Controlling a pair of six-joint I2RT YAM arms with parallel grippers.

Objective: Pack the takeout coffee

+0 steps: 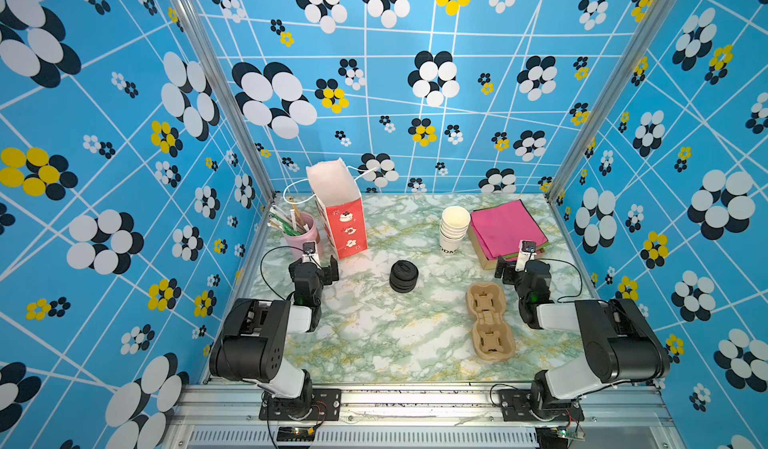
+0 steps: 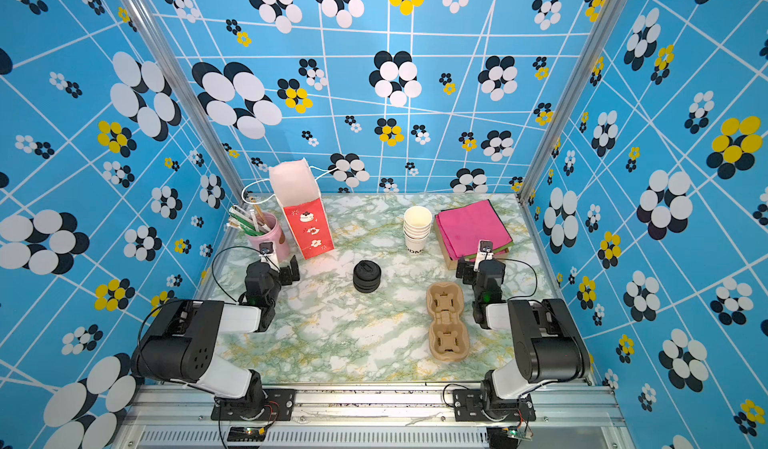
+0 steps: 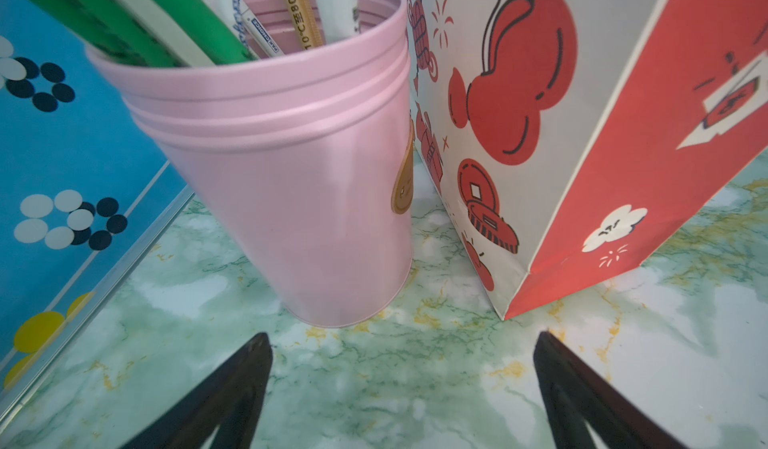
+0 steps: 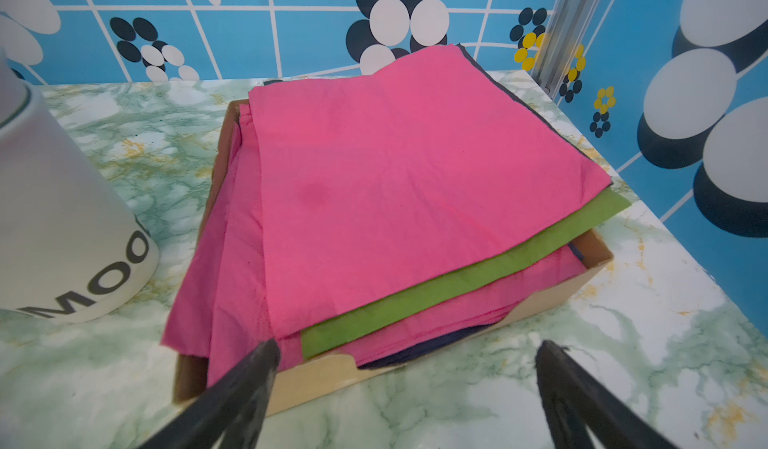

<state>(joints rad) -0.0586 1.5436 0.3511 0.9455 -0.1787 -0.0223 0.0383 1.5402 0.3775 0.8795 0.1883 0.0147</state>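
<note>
Left wrist view shows the left pincer spread and empty, low over the desk, facing the pink tin and the red paper bag. The bag stands upright and open-mouthed, apparently ready for loading. No lidded takeout coffee is in view. In both top views the black lids sit mid-desk, apart from the stacked white cups. Facing the napkin box, the right pincer is likewise spread, holding nothing.
</note>
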